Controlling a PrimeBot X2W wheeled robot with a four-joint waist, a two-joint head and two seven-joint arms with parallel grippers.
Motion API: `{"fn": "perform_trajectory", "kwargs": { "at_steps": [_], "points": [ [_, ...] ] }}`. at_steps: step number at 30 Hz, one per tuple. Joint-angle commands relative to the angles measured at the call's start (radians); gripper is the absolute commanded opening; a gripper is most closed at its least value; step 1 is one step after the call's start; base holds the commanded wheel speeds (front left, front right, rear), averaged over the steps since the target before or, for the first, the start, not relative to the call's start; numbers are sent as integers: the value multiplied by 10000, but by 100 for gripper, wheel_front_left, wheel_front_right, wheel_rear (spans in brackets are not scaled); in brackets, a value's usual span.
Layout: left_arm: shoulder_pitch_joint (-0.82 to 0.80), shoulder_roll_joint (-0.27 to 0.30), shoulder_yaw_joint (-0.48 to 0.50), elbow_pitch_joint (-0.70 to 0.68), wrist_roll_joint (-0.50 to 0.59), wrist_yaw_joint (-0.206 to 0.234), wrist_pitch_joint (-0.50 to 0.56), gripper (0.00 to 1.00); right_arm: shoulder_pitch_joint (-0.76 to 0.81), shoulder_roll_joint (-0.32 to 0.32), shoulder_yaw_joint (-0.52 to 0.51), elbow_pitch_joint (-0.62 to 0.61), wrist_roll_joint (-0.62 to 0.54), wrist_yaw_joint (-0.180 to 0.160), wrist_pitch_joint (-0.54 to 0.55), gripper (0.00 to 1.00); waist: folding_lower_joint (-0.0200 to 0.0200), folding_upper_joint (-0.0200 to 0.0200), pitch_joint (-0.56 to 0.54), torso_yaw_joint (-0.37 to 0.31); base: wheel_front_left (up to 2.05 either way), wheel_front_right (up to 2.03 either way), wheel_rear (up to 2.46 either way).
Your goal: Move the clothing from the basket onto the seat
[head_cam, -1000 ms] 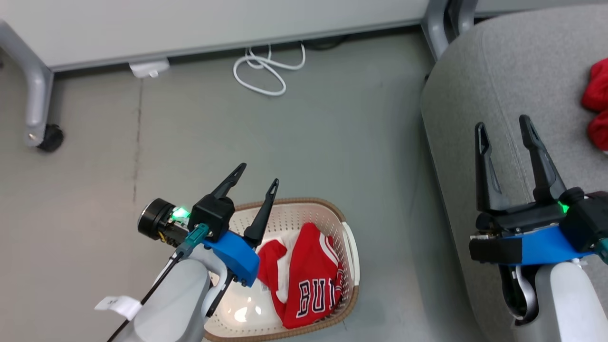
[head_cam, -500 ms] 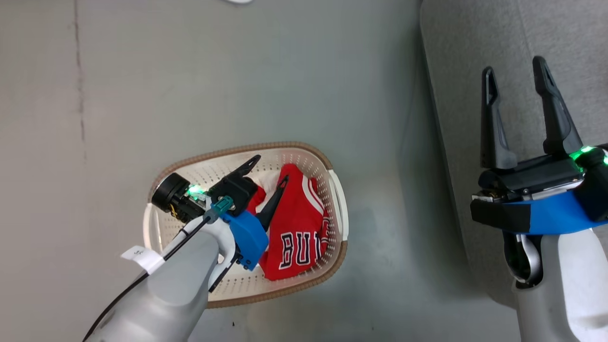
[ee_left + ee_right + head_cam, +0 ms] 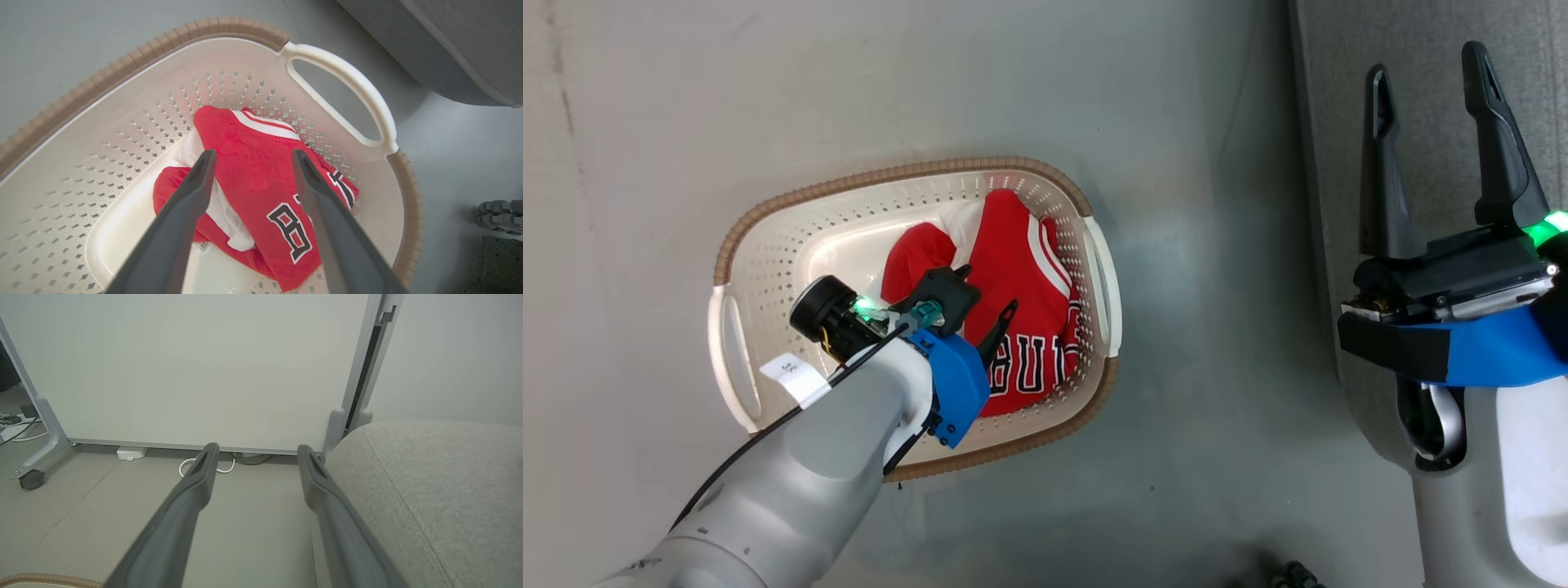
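Red clothing: red fabric garments with white trim (image 3: 1013,261), the top one a jersey with black white-edged lettering, lie bunched in the basket's right half; none is lifted.
Basket: the cream-white perforated plastic laundry basket with a brown woven-look rim (image 3: 768,237) stands on the grey floor (image 3: 931,82), near the seat and apart from it.
Seat: the large grey fabric-upholstered seat (image 3: 1327,106) lies to my right.
Left hand: my left hand (image 3: 253,153) is down inside the basket, fingers spread wide, tips straddling the jersey's raised fold. I cannot tell whether they touch the cloth. Nothing is pinched.
Right hand: my right hand (image 3: 1425,61) is spread and empty, hovering over the seat's edge.
Step in hand: I judge this to be the reach for the pick.
Method: I would sink both tips into the raised fold and close on a thick gather rather than a single layer. I would then lift straight up until the hem clears the rim before swinging right.
Risk: the garment underneath may come up tangled with the jersey and drop partway. Snagged cloth could also drag the light basket.
Obstructions: the basket's white loop handle (image 3: 347,85) and its wall stand between the cloth and the seat, and my right arm sits on the carry path.
Surroundings: a white panel on a grey wheeled frame (image 3: 184,367) and a coiled white cable (image 3: 181,468) are well apart from the work.
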Motion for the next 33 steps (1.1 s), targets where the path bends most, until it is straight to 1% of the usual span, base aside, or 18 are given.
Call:
{"fn": "perform_trajectory", "kwargs": {
  "at_steps": [1, 6, 14, 21, 26, 30, 33],
  "points": [
    [-238, 80, -130, 5, -213, -11, 93, 100, -196, 5, 4, -70, -30, 5, -7, 100, -2, 0, 261, -32, 0, 0, 0],
    [-580, 267, -839, -47, -1217, -11, 556, 100, -213, 6, -27, -202, -41, 5, -7, 100, -2, 0, 701, -72, 0, 0, 0],
    [-945, 589, -1235, -364, -2224, -11, 1269, 100, -188, 4, -110, -503, 67, 5, -7, 100, -2, 0, 1397, -205, 0, 0, 0],
    [-1198, 731, -1295, -598, -2664, -11, 1920, 100, -224, 4, -97, -795, 123, 5, -7, 100, -2, 0, 1919, -282, 0, 0, 0],
    [-1307, 846, -1301, -695, -2786, -11, 2230, 100, -257, 6, -31, -1037, 101, 3, -7, 100, -2, 0, 2246, -343, 0, 0, 0],
    [-1509, 879, -1301, -735, -3056, -11, 2402, 100, -245, 6, 39, -1243, 91, 5, -7, 100, -2, 0, 2486, -415, 0, 0, 0],
    [-1456, 803, -1302, -795, -3319, -11, 2520, 100, -96, 6, 71, -1359, 46, 5, -8, 100, -2, 0, 2544, -418, 0, 0, 0]
  ]
}}
